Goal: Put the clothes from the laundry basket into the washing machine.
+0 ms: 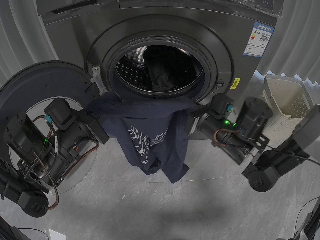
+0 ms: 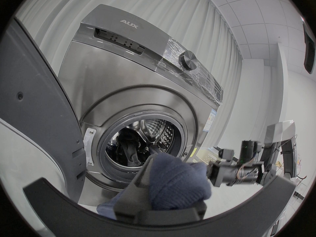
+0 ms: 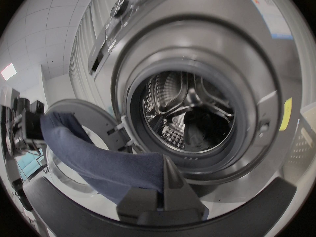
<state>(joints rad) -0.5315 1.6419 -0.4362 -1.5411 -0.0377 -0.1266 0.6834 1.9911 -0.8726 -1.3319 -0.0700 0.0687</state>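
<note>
A dark navy garment (image 1: 150,124) with a white print is stretched between my two grippers just below the washing machine's round opening (image 1: 159,69), its lower part hanging toward the floor. My left gripper (image 1: 96,119) is shut on the garment's left end (image 2: 176,181). At the other end (image 3: 108,168), my right gripper (image 1: 188,115) is shut on the cloth. Dark clothes (image 1: 160,70) lie inside the drum (image 3: 194,132). The cream laundry basket (image 1: 288,104) stands tilted at the machine's right, behind my right arm.
The machine's door (image 1: 43,84) stands swung open on the left, behind my left arm. Grey floor (image 1: 160,204) lies in front of the machine. Curtains hang on both sides.
</note>
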